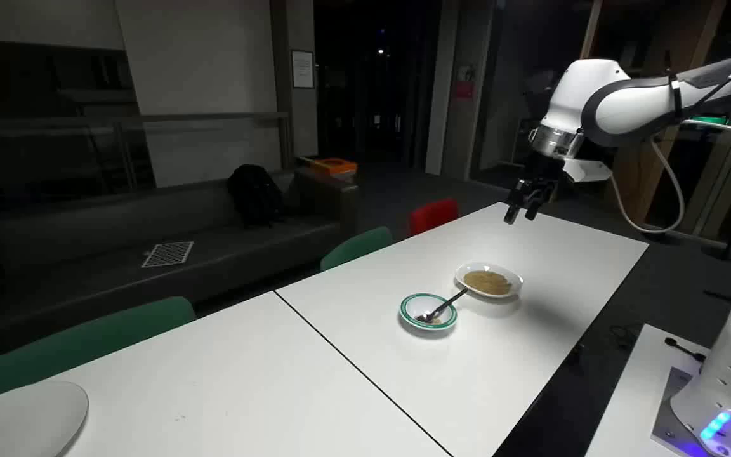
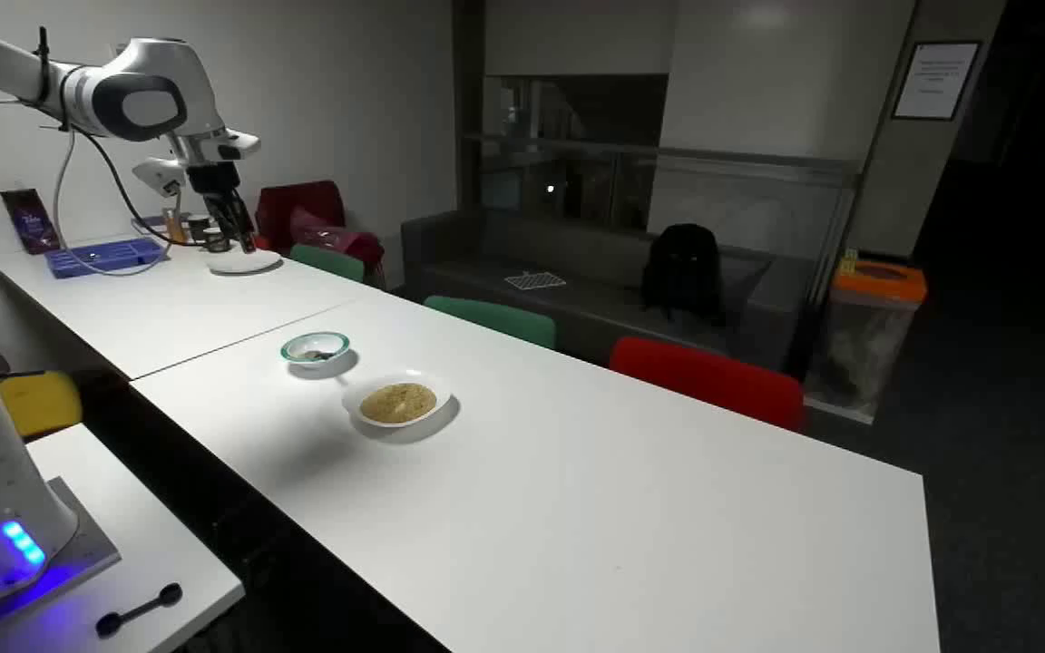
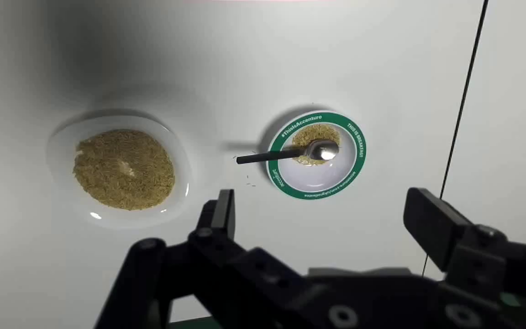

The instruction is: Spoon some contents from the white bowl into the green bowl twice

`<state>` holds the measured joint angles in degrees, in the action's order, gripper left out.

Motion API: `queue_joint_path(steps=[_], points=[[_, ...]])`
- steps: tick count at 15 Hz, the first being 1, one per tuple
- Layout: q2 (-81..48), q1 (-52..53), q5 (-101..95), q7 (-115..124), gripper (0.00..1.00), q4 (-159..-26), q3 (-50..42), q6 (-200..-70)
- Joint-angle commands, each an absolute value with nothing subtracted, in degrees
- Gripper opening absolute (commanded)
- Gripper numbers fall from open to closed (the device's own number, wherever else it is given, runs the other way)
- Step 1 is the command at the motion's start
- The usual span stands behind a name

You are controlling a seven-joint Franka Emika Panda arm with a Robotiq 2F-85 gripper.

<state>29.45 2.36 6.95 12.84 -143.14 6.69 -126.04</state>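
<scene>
While the gripper (image 3: pixel 321 209) hangs spread and empty, spoon (image 3: pixel 286 155) and grain (image 3: pixel 315 133) sit in the green bowl (image 3: pixel 313 177), wrist view's upper centre; white bowl (image 3: pixel 126 219) at left. Scooping looks finished; next, probably a retreat.

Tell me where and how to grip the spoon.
Grip the spoon by its dark handle, probably from above, with the gripper turned to close across it: the handle slants out over the rim of the green bowl toward the white bowl, while the head lies inside.
</scene>
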Motion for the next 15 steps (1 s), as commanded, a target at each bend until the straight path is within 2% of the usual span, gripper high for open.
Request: queue_joint_path(steps=[1,5,15], points=[[29.39,2.55,6.8,12.93,1.0,-143.02,6.49,-125.88],[28.9,3.65,7.66,9.38,1.0,-142.57,5.39,-125.05],[24.77,8.85,6.98,-24.53,1.0,-138.88,-2.3,-116.94]])
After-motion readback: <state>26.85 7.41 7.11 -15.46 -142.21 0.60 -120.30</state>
